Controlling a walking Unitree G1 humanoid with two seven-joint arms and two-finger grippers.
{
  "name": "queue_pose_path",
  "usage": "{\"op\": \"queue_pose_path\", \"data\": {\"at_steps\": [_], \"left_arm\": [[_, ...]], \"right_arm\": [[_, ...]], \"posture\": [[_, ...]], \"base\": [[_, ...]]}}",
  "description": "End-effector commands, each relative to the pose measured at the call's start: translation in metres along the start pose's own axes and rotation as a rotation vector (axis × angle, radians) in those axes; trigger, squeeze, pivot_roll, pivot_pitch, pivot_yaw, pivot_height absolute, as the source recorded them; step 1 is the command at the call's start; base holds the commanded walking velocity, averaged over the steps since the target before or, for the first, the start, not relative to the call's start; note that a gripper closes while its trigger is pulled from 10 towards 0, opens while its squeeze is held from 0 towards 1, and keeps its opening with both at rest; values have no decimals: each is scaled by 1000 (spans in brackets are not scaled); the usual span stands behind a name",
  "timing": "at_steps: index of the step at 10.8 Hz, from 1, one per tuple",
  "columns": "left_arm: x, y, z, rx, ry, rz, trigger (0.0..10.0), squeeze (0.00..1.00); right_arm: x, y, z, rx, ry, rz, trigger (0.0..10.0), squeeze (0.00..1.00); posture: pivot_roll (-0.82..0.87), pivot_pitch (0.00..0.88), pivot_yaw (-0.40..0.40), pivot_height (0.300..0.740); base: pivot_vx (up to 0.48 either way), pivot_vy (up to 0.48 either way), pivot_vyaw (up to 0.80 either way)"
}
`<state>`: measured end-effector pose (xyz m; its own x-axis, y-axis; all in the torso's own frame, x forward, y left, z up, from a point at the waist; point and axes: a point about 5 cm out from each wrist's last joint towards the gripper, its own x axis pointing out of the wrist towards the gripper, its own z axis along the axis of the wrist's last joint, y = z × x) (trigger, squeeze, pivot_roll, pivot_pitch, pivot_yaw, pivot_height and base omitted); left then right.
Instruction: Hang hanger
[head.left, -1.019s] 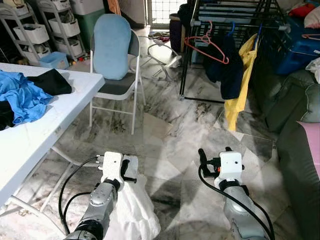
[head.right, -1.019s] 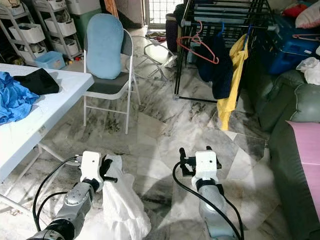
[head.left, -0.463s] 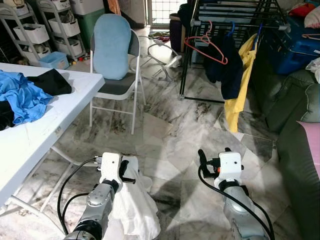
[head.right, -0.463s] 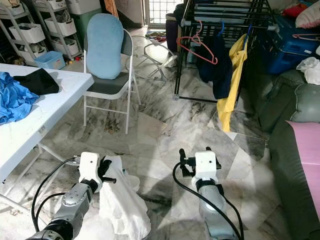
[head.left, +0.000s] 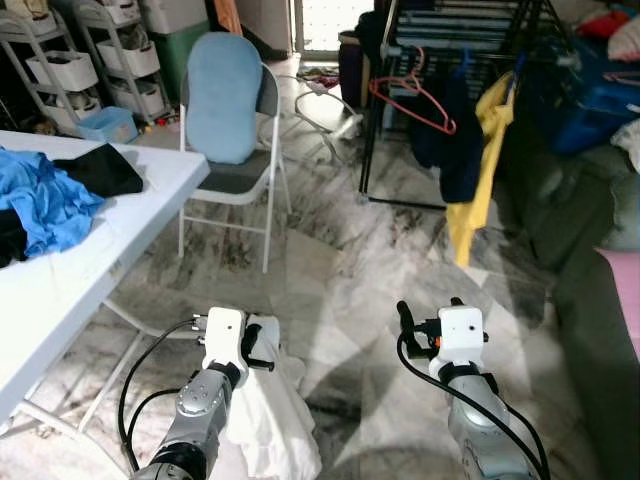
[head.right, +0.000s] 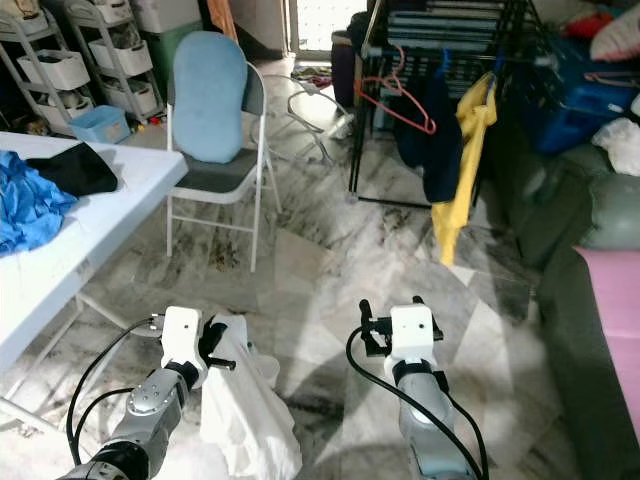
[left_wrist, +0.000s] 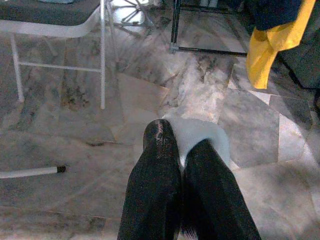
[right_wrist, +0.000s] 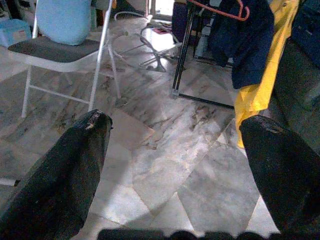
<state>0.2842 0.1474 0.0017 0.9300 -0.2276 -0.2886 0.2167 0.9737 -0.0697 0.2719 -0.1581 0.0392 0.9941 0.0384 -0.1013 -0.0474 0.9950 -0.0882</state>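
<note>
My left gripper (head.left: 262, 345) is held low in front of me, shut on a white garment (head.left: 265, 420) that hangs down from it toward the floor. In the left wrist view the two black fingers (left_wrist: 155, 170) are pressed together with a white curved edge (left_wrist: 202, 142) of what it holds showing past their tips. My right gripper (head.left: 428, 305) is beside it, open and empty, its fingers (right_wrist: 80, 150) wide apart. A black drying rack (head.left: 450, 40) stands ahead at the back. It carries a red hanger (head.left: 410, 95), a navy garment (head.left: 450, 140) and a yellow garment (head.left: 480, 170).
A folding chair (head.left: 235, 175) with a blue cushion stands ahead on the left. A white table (head.left: 70, 270) on my left holds blue and black clothes. A dark sofa (head.left: 600, 300) runs along the right. Storage shelves (head.left: 70, 60) stand at the back left. Marble floor lies between me and the rack.
The white garment under my left gripper has swung and changed shape a little. Both arms have moved a little at about the same height. The view has shifted slightly and is a bit blurred.
</note>
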Motion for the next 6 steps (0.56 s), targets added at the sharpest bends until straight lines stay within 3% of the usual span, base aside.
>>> {"op": "queue_pose_path", "data": {"at_steps": [1, 6], "left_arm": [[3, 2, 7, 12, -28, 0, 10000, 0], [3, 0, 7, 17, -30, -12, 10000, 0]], "right_arm": [[1, 1, 1, -1, -6, 4, 10000, 0], [-1, 0, -3, -4, 4, 5, 10000, 0]], "posture": [[-149, 8, 35, 740], [-153, 14, 35, 740]], "base": [[277, 0, 0], [283, 0, 0]]}}
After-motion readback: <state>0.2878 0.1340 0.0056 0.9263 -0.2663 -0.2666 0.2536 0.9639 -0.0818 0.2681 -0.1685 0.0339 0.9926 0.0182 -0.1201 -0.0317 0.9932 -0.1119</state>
